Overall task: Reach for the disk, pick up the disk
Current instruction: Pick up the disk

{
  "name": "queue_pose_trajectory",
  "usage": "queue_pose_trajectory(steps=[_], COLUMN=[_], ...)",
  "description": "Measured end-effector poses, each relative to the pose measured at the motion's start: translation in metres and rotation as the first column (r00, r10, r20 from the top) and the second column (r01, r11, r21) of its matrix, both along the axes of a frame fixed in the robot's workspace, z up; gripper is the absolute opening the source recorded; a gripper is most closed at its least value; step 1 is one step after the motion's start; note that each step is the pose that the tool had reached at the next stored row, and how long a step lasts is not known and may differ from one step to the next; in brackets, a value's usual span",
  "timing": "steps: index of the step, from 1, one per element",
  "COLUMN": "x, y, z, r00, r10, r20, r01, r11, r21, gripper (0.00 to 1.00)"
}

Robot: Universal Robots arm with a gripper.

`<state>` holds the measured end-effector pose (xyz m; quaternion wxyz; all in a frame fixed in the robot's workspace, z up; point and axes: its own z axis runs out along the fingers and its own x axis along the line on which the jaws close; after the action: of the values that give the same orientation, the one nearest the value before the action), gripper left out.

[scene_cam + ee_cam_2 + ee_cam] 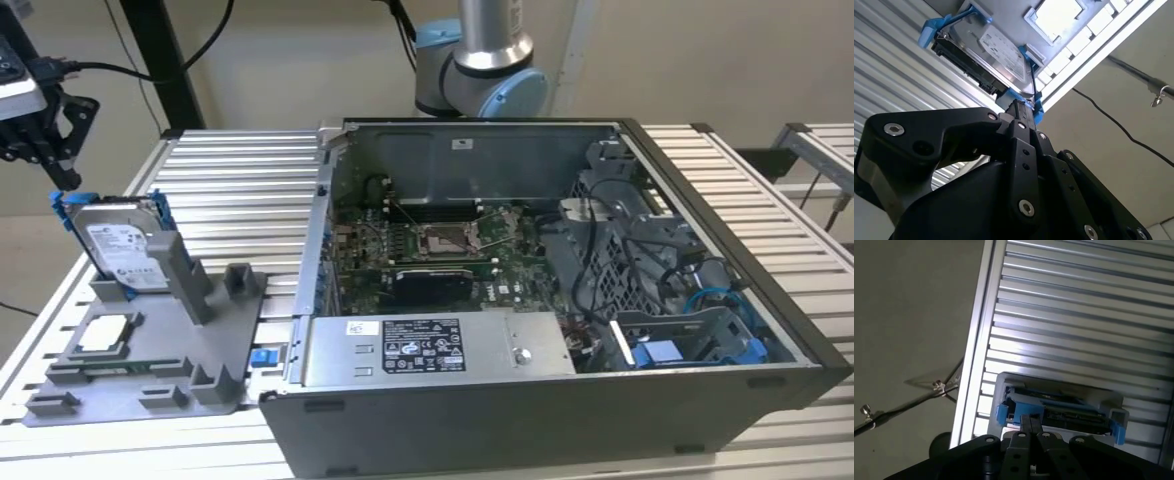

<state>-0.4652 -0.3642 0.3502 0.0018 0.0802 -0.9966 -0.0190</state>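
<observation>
In the exterior view the disk [123, 245] stands on edge in a grey holder [200, 340] near the slatted table's [240, 170] corner, on the exterior view's left, well apart from the open computer case [534, 400]; its white label faces the camera, and its blue frame [60, 215] runs up both sides. A small square chip [107, 335] lies flat on the same holder, just in front of the disk; the arm's base [481, 60] rises behind the case. The gripper [56, 165] hangs just above the disk's top edge, toward the exterior view's left corner of the frame.

The wrist views give what that wide look cannot — the closeness of tip and disk. In the second wrist view the black fingers [1019, 150] run up to a narrow tip, and the gripper [1021, 107] ends right at a blue corner of the frame, with the disk's labelled face [996, 55] slanting away beyond; whether tip and frame touch cannot be told. In the first wrist view the disk [1064, 407] is seen edge-on from above, blue tabs at each end, and the gripper [1030, 421] sits over one end of it; here the two fingers lie side by side — drawn together, nothing between them; a cable [904, 407] trails on the floor beside the table.
</observation>
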Motion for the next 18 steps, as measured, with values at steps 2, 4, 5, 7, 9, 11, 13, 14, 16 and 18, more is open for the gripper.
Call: queue_pose_trajectory(steps=[2,4,5,7,9,11,13,14,16,18], x=[0.0000,0.0000,0.0000,0.0000,0.0000,0.0000,0.0000,0.0000,0.0000,0.0000], y=[0.0000,0.0000,0.0000,0.0000,0.0000,0.0000,0.0000,0.0000,0.0000,0.0000], z=[0.0000,0.0000,0.0000,0.0000,0.0000,0.0000,0.0000,0.0000,0.0000,0.0000], r00=[1.0000,1.0000,1.0000,1.0000,0.9998,0.9995,0.9989,0.9985,0.9975,0.9962], r10=[0.001,0.002,0.002,0.007,0.019,0.033,0.047,0.055,0.071,0.088], r20=[0.0000,0.0000,0.0000,0.0000,0.0001,0.0000,0.0000,0.0000,0.0001,0.0000], r01=[-0.001,-0.002,-0.002,-0.007,-0.019,-0.033,-0.047,-0.055,-0.071,-0.088], r11=[1.0000,1.0000,1.0000,1.0000,0.9998,0.9995,0.9989,0.9985,0.9975,0.9962], r21=[0.0000,0.0000,0.0000,0.0000,0.0000,0.0000,0.0000,0.0000,0.0000,0.0000], gripper=[0.00,0.00,0.00,0.00,0.00,0.00,0.00,0.00,0.00,0.00])
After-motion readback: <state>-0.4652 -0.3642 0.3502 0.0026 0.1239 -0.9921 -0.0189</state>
